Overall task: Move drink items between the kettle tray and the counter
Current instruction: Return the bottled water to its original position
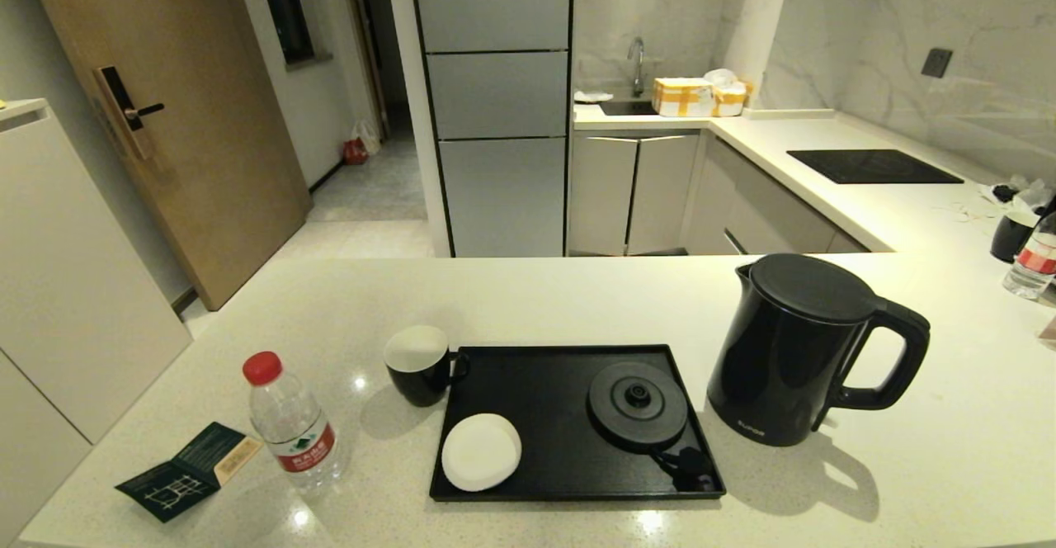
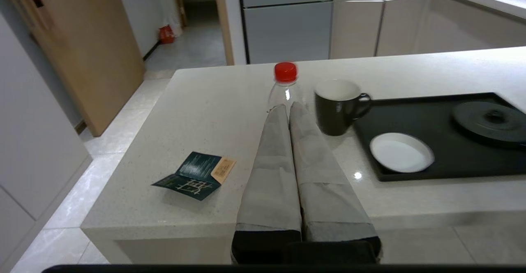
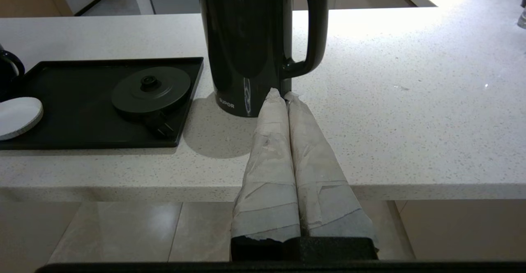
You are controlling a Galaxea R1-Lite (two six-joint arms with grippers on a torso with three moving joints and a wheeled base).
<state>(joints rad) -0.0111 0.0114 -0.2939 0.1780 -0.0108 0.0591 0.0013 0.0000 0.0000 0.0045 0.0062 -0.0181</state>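
The black kettle [image 1: 792, 350] [image 3: 246, 42] stands on the counter [image 1: 577, 300] just right of the glossy black tray [image 1: 536, 383]. The black mug [image 1: 419, 364] [image 2: 337, 106] sits on the counter against the tray's left edge. Left of the mug stands the clear bottle [image 1: 290, 424] with its red cap [image 2: 285, 72]. Neither arm shows in the head view. My left gripper [image 2: 289, 106] is shut and empty, held short of the counter's near edge and pointing at the bottle. My right gripper [image 3: 282, 95] is shut and empty, pointing at the kettle's base.
On the tray lie the round kettle base disc [image 1: 637, 403] and a white saucer [image 1: 481, 451]. A dark green leaflet [image 1: 190, 470] lies at the counter's front left. A second mug [image 1: 1013, 234] and bottle [image 1: 1033, 263] stand far right; the black hob [image 1: 873, 166] is behind.
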